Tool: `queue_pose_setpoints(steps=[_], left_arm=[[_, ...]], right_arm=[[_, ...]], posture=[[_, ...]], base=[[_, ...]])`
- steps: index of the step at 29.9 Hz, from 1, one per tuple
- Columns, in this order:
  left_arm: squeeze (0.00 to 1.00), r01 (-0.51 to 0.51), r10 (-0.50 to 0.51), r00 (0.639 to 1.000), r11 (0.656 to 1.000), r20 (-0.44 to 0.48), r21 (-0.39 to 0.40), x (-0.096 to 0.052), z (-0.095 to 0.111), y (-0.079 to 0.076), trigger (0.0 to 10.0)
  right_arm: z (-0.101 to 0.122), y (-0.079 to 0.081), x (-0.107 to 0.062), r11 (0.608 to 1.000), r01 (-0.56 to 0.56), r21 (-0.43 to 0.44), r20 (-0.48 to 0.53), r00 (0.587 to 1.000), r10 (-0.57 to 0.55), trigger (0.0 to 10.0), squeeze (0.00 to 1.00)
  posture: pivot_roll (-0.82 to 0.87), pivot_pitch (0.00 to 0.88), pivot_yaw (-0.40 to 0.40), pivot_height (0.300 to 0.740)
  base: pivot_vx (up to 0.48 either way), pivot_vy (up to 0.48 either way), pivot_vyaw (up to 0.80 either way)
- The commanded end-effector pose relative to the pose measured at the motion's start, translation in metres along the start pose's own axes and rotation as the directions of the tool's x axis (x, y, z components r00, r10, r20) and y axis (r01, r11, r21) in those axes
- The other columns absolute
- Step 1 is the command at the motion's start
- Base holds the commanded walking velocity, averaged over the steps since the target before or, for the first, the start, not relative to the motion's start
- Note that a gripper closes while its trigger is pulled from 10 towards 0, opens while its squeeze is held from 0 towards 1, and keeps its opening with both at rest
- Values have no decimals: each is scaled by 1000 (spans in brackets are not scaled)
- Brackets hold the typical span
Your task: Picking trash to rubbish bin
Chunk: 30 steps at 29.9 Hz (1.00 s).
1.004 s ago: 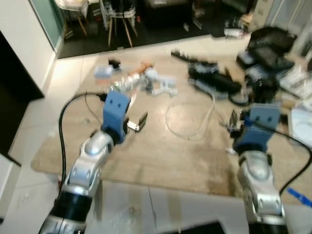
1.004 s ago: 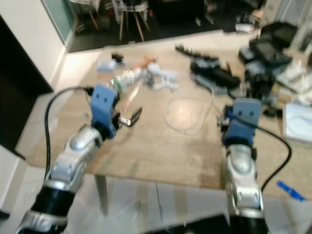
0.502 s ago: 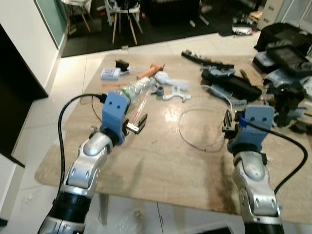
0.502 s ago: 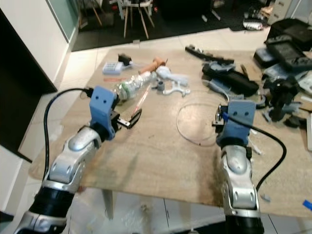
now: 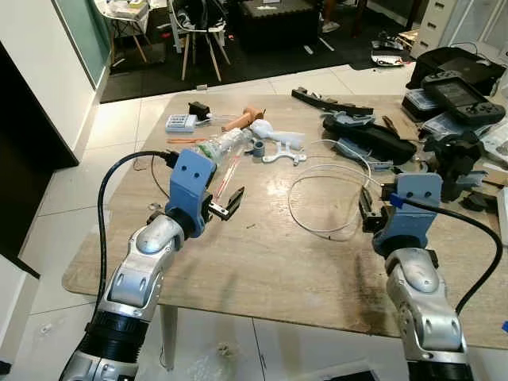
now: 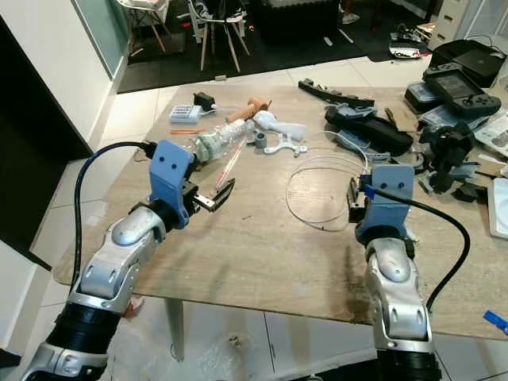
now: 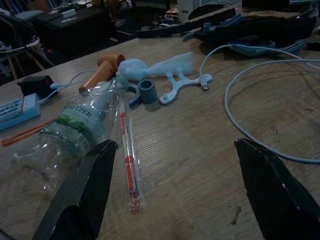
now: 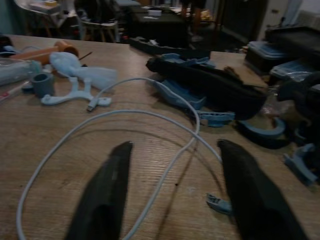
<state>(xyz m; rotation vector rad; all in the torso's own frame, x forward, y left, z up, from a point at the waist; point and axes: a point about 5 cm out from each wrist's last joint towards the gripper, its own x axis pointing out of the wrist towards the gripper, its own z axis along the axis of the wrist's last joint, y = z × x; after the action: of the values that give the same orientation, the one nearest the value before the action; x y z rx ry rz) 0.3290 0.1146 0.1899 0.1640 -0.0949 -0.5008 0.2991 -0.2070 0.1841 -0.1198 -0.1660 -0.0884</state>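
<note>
Above table, left gripper spread near crushed bottle, right gripper spread over what looks like cable

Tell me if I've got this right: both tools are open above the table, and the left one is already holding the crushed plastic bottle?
Not quite. The left tool is open but holds nothing: in the left wrist view the crushed plastic bottle lies on the table ahead of its fingers. The right tool is open above the table too.
</note>
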Motion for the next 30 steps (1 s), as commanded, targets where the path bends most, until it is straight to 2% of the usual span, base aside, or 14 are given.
queue_pose_setpoints(steps=[1, 2, 6, 9, 11, 13, 16, 17, 18, 19, 20, 23, 25, 30], left_arm=[[0, -3, 4, 1000, 1000, -18, 18, -3, -3, 3, 10000], [0, -2, 2, 1000, 1000, -19, 21, -4, -3, 3, 10000], [0, -1, 1, 1000, 1000, -16, 20, -5, -3, 4, 10000], [0, -8, 9, 1000, 1000, -9, 21, -4, -1, 6, 10000], [0, -8, 8, 1000, 1000, -8, 22, -5, 0, 6, 10000], [0, -8, 8, 1000, 1000, -7, 23, -5, 0, 6, 10000], [0, -7, 7, 1000, 1000, -8, 22, -6, 0, 6, 10000], [0, -6, 7, 1000, 1000, -11, 22, -6, -1, 7, 10000], [0, -6, 6, 1000, 1000, -13, 22, -7, -1, 7, 10000], [0, -3, 4, 1000, 1000, -15, 22, -7, -2, 6, 10000], [0, -3, 4, 1000, 1000, -15, 22, -7, -2, 6, 10000], [0, 4, -3, 1000, 1000, -18, 22, -7, -2, 6, 10000], [0, 7, -7, 1000, 1000, -21, 24, -7, -2, 5, 10000], [0, 15, -14, 1000, 999, -25, 31, -5, -3, 5, 10000]], right_arm=[[-6, 3, -2, 999, -36, 16, -38, 999, 37, 10000, 1000], [-9, 5, -2, 995, -99, 23, -59, 993, 101, 10000, 1000], [-10, 7, -1, 987, -156, 25, -71, 985, 158, 10000, 1000], [-10, 20, -2, 942, -336, 12, -87, 938, 336, 10000, 1000], [-12, 24, -3, 921, -390, -7, -106, 916, 387, 10000, 1000], [-14, 26, -3, 908, -415, -48, -142, 903, 405, 10000, 1000], [-13, 24, 0, 922, -385, -32, -137, 916, 377, 10000, 1000], [-11, 21, 2, 936, -353, -17, -125, 929, 348, 10000, 224], [-11, 19, 3, 943, -333, -8, -118, 937, 330, 10000, 224], [-10, 13, 5, 958, -288, 0, -107, 952, 286, 10000, 0], [-10, 13, 5, 958, -288, 0, -107, 952, 286, 10000, 0], [-15, -6, 10, 986, -162, 22, -117, 980, 164, 10000, 0], [-18, -9, 10, 987, -160, 20, -133, 978, 161, 10000, 0], [-36, -3, 3, 953, -302, -6, -267, 919, 289, 10000, 0]], posture=[[-65, 140, 117, 740], [-64, 144, 118, 740], [-63, 148, 119, 740], [-62, 149, 119, 740], [-60, 149, 117, 740], [-60, 151, 115, 740], [-57, 155, 115, 740], [-57, 158, 117, 740], [-57, 159, 119, 740], [-58, 159, 120, 740], [-58, 159, 120, 740], [-58, 162, 125, 740], [-58, 162, 125, 740], [-59, 163, 130, 740]], base=[[0, 0, 0], [0, 0, 0], [0, 0, 0], [0, 0, 0], [0, 0, 0], [0, 0, 0], [0, 0, 0], [0, 0, 0], [0, 0, 0], [0, 0, 0], [0, 0, 0], [0, 0, 0], [0, 0, 0], [0, 0, 0]])
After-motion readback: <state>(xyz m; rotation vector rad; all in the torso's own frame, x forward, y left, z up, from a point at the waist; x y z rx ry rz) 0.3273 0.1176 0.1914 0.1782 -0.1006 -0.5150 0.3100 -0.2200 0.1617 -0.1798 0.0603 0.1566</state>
